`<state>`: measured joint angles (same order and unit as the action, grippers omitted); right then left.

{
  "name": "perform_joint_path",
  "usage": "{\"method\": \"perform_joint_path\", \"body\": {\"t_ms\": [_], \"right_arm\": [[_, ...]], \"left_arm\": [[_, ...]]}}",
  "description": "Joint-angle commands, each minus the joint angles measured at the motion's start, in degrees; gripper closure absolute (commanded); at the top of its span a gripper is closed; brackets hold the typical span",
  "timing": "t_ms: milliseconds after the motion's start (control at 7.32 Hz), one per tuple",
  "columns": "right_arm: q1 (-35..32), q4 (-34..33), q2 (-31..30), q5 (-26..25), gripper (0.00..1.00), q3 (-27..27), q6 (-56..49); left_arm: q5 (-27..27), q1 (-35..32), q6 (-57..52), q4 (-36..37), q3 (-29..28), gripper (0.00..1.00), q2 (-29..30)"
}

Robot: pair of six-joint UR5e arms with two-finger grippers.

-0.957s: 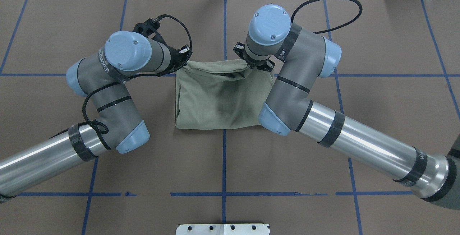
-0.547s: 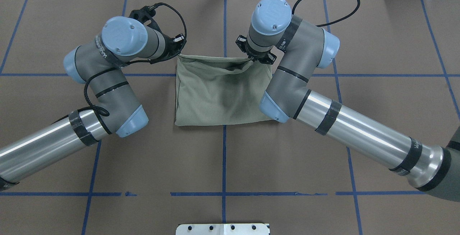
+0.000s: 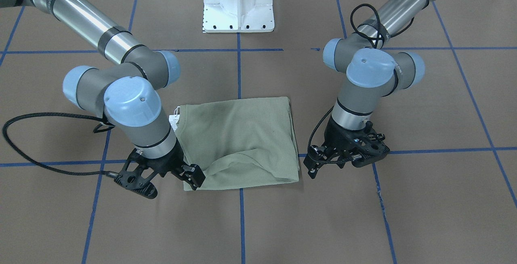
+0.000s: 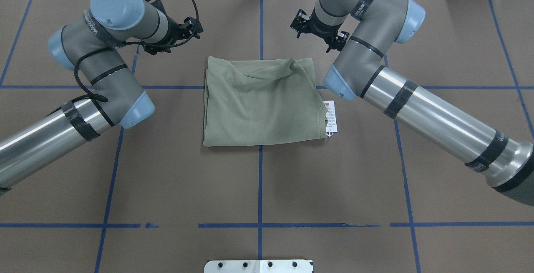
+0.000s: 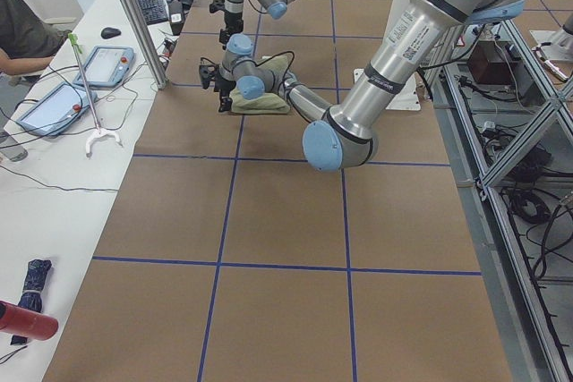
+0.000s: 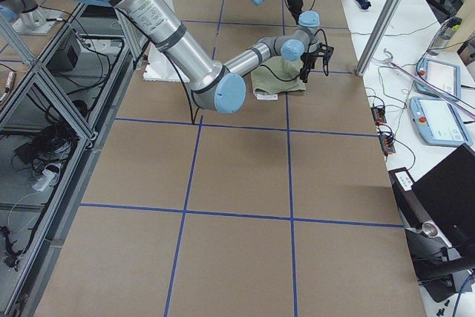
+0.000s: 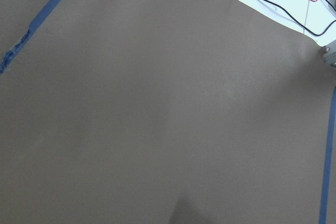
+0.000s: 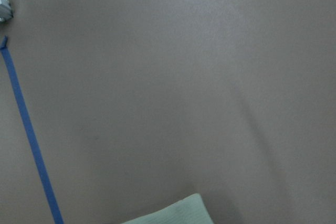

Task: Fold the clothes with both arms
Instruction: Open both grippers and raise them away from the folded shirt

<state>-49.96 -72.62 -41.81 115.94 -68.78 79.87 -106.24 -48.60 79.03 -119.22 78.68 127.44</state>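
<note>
- Roughly at the middle of the table, the sage-green shirt lies folded into an almost square packet, flat on the brown cover.
- It sits across the central blue tape line, more on the near side of the cross line than on the far side.
- Its far edge is not smooth: a rumpled fold rises near the far corner on the robot's right side.
- A white hang tag sticks out from the shirt's edge on the robot's right and rests on the table.
- Left gripper: it hangs beside the far corner of the shirt on the robot's left, apart from the cloth, with its fingers spread and nothing between them.
- Right gripper: its fingers are also spread and empty; in the front-facing view one finger stands just at the shirt's far corner, while the overhead view shows it clear of the cloth.
- Right wrist view: only a small corner of the shirt shows at the bottom edge, the rest being mostly brown cover and one blue line.
- Left wrist view: brown cover, tape, and a white surface with cables beyond the edge.
- A white pedestal base stands behind the shirt.
</note>
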Motion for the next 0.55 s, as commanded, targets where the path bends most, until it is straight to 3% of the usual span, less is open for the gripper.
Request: {"method": "perform_joint_path", "body": {"t_ms": [0,273,410], "right_arm": [[-6.96,-0.85,-5.78,7.17,0.0,-2.48,-12.48],[-13.9,-8.71,-15.89,7.46,0.0,-9.24,-36.41],[-17.5,-11.02,-20.28,7.46,0.0,-11.36,-48.46]], "left_arm": [[-7.2,-7.0,-13.83,0.21,4.96,0.0,-6.99],[-11.69,-16.74,-33.92,1.09,11.55,0.0,-18.4],[-13.19,-22.62,-44.03,1.7,11.32,0.0,-22.55]]}}
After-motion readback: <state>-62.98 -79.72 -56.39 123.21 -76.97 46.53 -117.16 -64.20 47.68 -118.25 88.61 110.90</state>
